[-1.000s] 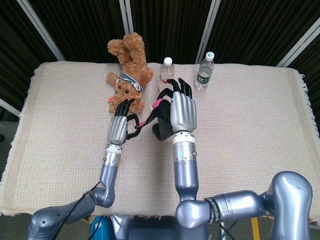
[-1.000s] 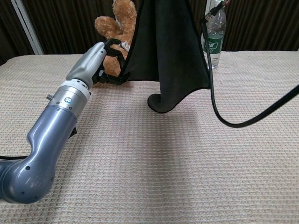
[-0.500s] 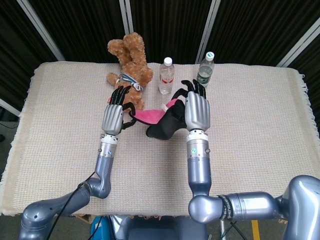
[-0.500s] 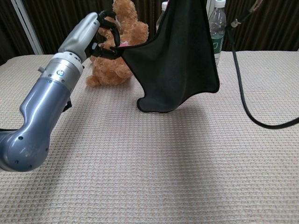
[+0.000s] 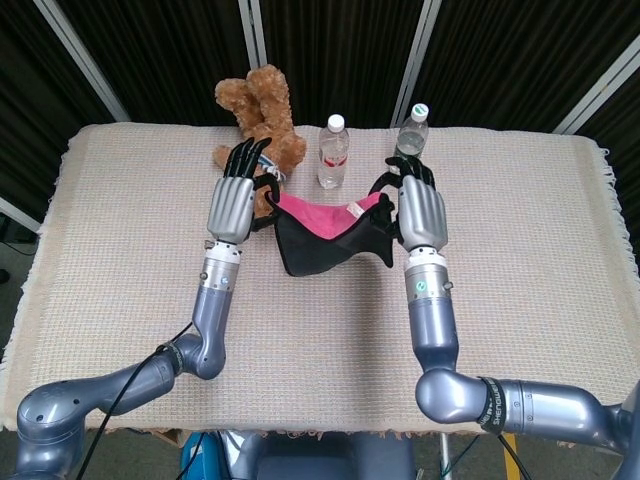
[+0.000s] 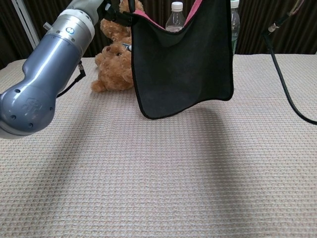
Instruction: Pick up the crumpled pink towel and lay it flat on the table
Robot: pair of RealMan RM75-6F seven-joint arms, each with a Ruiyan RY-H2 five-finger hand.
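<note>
No readable text except some lettering on the strap around the right arm. Red-and-white label on the left bottle (image 5: 333, 152) and green label on the right bottle (image 5: 409, 141), both at the far side of the counter (image 5: 520, 230): print too small and blurred to make out. Small round marks on the wrists below the left hand (image 5: 236, 196) and right hand (image 5: 421, 207): no legible lettering.
</note>
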